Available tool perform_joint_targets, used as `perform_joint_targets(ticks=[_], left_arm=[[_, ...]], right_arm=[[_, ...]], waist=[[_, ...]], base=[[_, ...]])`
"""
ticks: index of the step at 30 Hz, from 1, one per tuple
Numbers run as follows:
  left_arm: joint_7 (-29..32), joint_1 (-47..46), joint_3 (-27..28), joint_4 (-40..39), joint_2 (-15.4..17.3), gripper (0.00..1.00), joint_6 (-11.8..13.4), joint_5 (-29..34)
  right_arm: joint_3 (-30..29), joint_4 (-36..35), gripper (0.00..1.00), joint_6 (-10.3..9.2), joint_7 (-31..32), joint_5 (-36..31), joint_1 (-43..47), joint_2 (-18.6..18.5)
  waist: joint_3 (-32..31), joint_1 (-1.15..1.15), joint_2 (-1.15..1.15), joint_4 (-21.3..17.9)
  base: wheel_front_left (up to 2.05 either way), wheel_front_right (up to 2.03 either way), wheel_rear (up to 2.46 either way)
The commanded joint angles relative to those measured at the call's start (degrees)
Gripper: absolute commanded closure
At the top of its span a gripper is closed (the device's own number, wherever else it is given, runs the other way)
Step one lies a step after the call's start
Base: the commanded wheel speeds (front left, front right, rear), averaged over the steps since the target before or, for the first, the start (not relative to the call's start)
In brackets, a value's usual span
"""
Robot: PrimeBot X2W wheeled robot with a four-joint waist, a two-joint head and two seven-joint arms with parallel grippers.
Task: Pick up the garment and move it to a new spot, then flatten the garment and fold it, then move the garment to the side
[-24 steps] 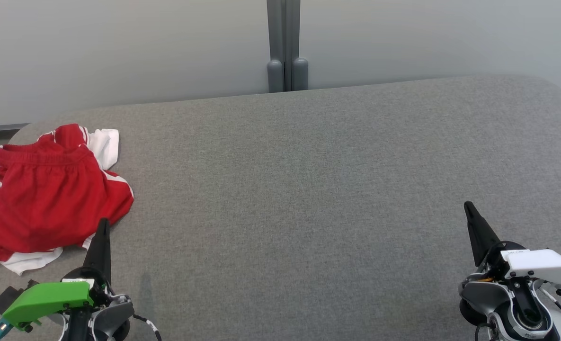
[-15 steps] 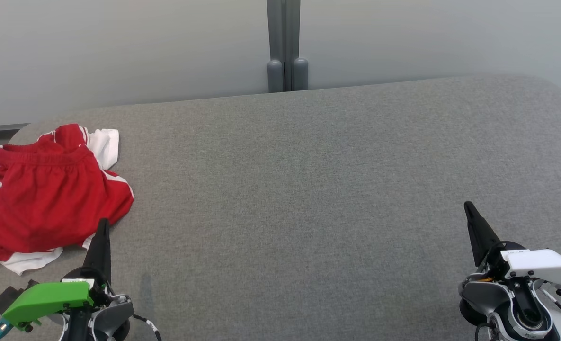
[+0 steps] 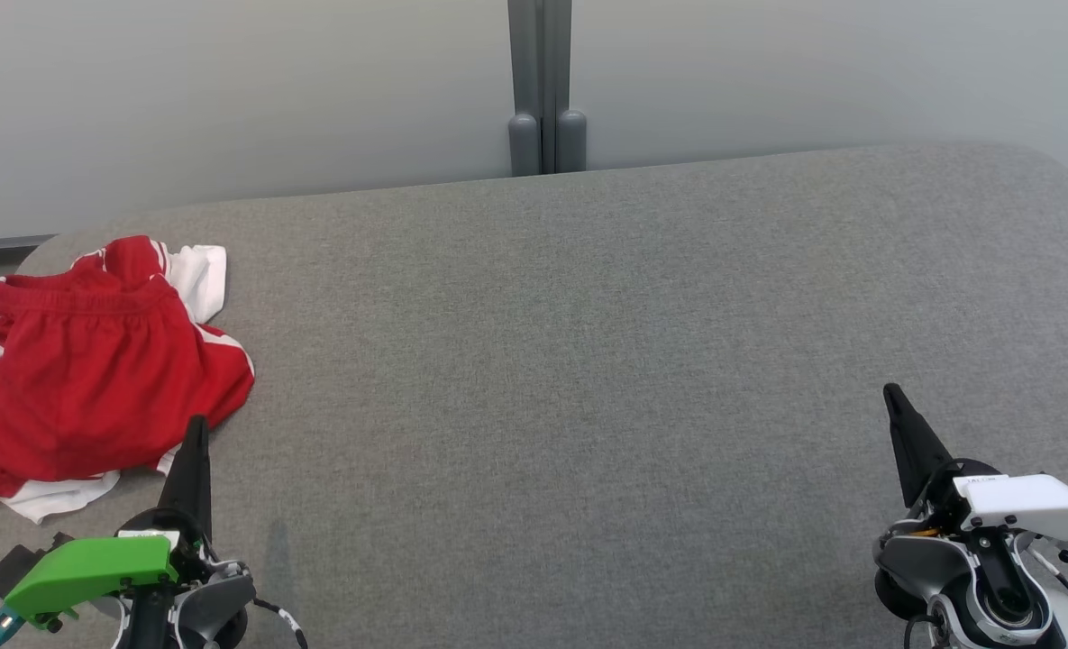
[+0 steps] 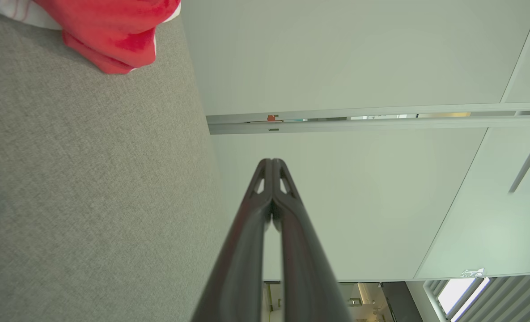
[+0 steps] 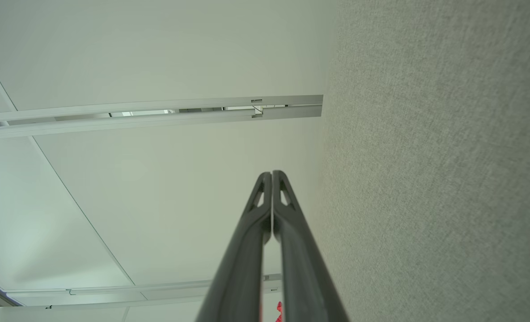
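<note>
The garment point(image 3: 83, 370) is a crumpled pair of red shorts with white trim, lying at the far left of the grey table point(image 3: 570, 361). Its red edge also shows at the top left of the left wrist view, garment point(image 4: 112, 31). My left gripper point(image 3: 196, 425) is shut with nothing in it, its tip just off the garment's near right edge. In its own wrist view the left gripper point(image 4: 272, 162) has both fingers pressed together. My right gripper point(image 3: 890, 391) is shut and empty at the lower right, far from the garment; the right gripper point(image 5: 272, 173) shows closed fingers.
A pale wall runs behind the table, with a grey vertical post point(image 3: 541, 90) at its middle. The table's rounded far corners lie at the upper left and upper right. Wide grey surface stretches between the two arms.
</note>
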Motion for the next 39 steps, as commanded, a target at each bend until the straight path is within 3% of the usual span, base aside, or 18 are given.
perform_joint_targets(ticks=[1,22,23,39], left_arm=[[0.05,-0.69,0.16,-0.01,0.48,1.00,-0.36,0.06],[0.05,-0.69,0.16,-0.01,0.48,1.00,-0.36,0.06],[-0.01,0.00,-0.03,0.02,-0.01,0.00,0.01,0.01],[-3.66,2.04,-3.95,0.42,-0.30,0.00,0.08,4.40]], right_arm=[[-0.07,0.00,1.00,0.13,0.08,0.27,-0.36,-0.26],[-0.07,0.00,1.00,0.13,0.08,0.27,-0.36,-0.26],[0.02,0.02,0.00,-0.01,-0.02,0.00,0.01,0.01],[1.56,0.75,0.00,-0.02,-3.65,-3.77,2.30,0.35]], waist=[[0.00,0.00,0.00,0.00],[0.00,0.00,0.00,0.00],[0.00,0.00,0.00,0.00],[-0.06,0.00,0.00,0.02]], base=[[0.00,0.00,0.00],[0.00,0.00,0.00],[0.00,0.00,0.00],[0.00,0.00,0.00]])
